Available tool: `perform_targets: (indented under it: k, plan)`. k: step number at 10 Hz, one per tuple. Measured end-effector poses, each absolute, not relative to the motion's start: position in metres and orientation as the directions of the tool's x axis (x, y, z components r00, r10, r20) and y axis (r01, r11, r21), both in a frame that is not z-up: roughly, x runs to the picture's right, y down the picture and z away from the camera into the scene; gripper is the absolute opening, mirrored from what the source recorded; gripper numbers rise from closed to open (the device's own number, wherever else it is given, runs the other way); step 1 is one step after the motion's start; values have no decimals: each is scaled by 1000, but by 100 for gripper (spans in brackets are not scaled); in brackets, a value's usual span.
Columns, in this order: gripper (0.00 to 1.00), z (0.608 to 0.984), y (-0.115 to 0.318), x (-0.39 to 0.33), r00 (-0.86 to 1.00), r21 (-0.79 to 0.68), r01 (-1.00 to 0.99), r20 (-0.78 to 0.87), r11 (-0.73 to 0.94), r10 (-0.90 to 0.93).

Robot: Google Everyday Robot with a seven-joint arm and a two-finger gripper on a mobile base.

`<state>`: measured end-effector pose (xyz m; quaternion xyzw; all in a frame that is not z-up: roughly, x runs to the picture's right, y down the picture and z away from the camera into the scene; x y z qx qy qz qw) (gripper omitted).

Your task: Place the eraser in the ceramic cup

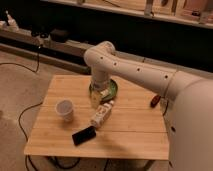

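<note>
A white ceramic cup stands upright on the left part of the wooden table. A flat black eraser lies near the table's front edge, to the right of and in front of the cup. My gripper hangs from the white arm at the front left rim of a green bowl. It is right of the cup and above the eraser, apart from both.
A white bottle lies on its side between the bowl and the eraser, just below the gripper. A small red object lies at the table's right edge. My white arm spans the right side. Cables run on the floor at the left.
</note>
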<state>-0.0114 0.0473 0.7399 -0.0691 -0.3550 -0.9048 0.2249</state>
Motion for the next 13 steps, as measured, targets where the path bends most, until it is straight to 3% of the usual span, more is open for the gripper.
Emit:
perform_targets:
  k: [2, 6, 13]
  plan:
    - [80, 743, 53, -17, -895, 641, 437, 241, -631, -376]
    - [80, 742, 68, -28, -886, 739, 292, -29, -607, -462]
    - [80, 744, 76, -43, -899, 753, 174, -142, -635, -415]
